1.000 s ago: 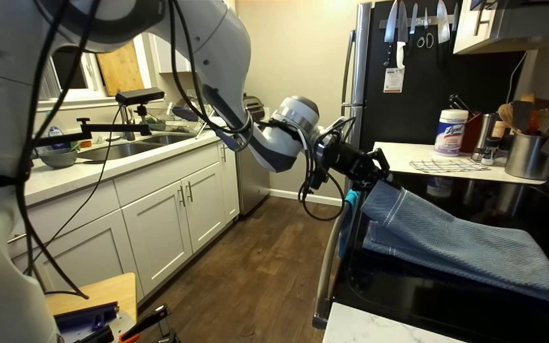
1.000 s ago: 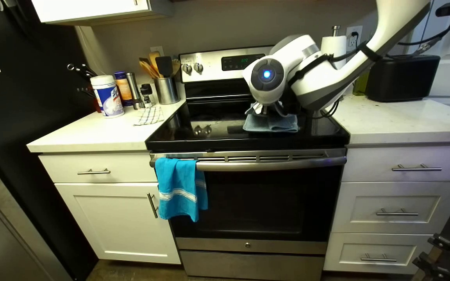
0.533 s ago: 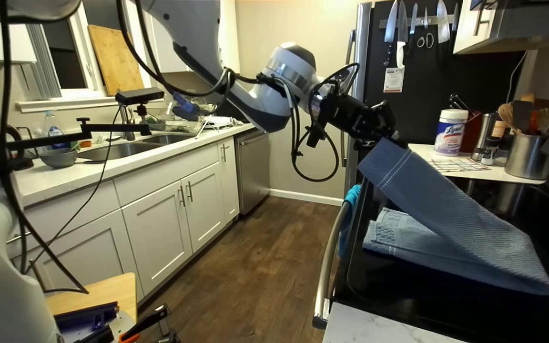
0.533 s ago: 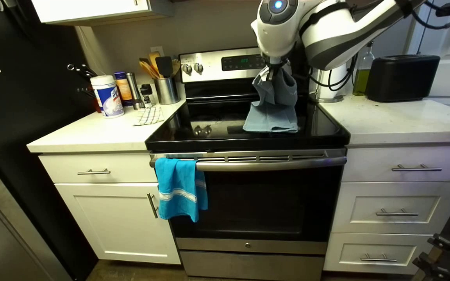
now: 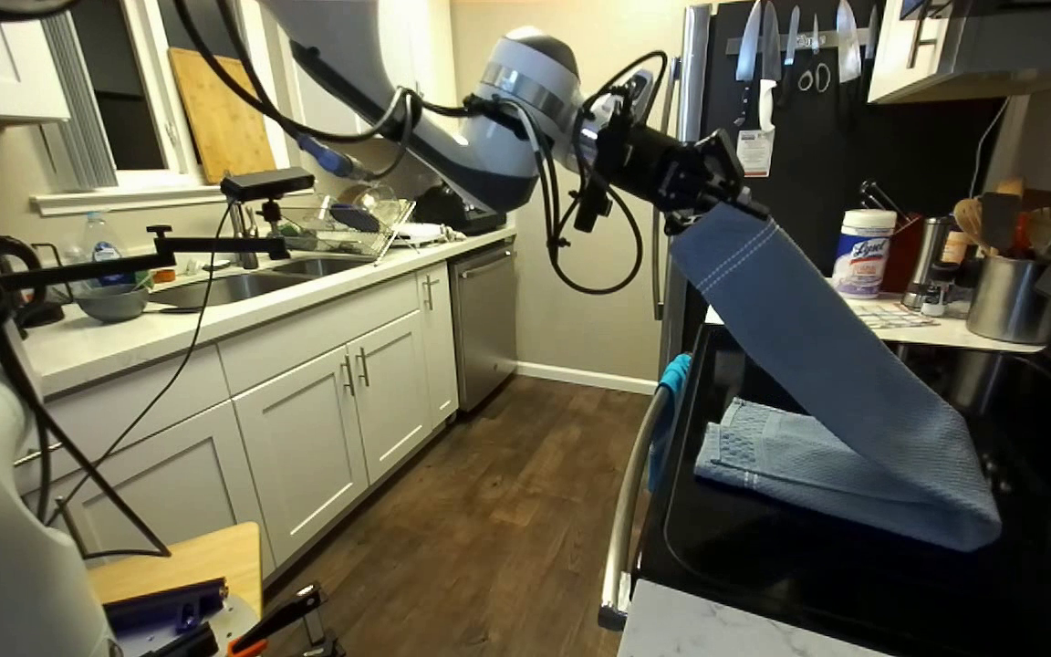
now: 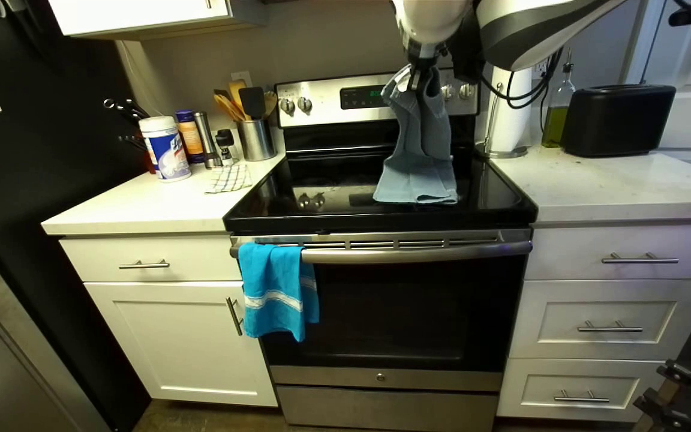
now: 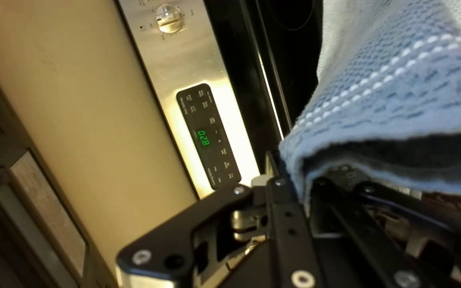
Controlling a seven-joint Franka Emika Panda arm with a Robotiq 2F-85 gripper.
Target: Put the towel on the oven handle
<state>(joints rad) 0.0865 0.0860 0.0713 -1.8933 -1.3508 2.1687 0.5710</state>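
A grey-blue towel with a white stitched stripe [image 5: 817, 338] hangs from my gripper [image 5: 733, 208], and its lower folded part lies on the black cooktop [image 5: 763, 584]. In an exterior view [image 6: 414, 174] the towel rises in front of the stove's back panel. My gripper [image 6: 420, 79] is shut on the towel's upper end. In the wrist view the towel edge [image 7: 390, 104] is pinched between the fingers. The steel oven handle [image 6: 405, 257] runs across the oven front, below and in front of the towel. It also shows in an exterior view [image 5: 626, 520].
A bright blue towel [image 6: 273, 294] hangs on the left end of the handle. A wipes canister [image 6: 165, 150] and a utensil holder [image 6: 255, 139] stand on the left counter. A paper towel roll [image 6: 510, 114] and a black toaster [image 6: 618, 120] stand on the right counter.
My gripper has risen well above the cooktop with the towel's end in it. The towel's upper part has lifted and stretched upward, while its lower fold stays on the cooktop.
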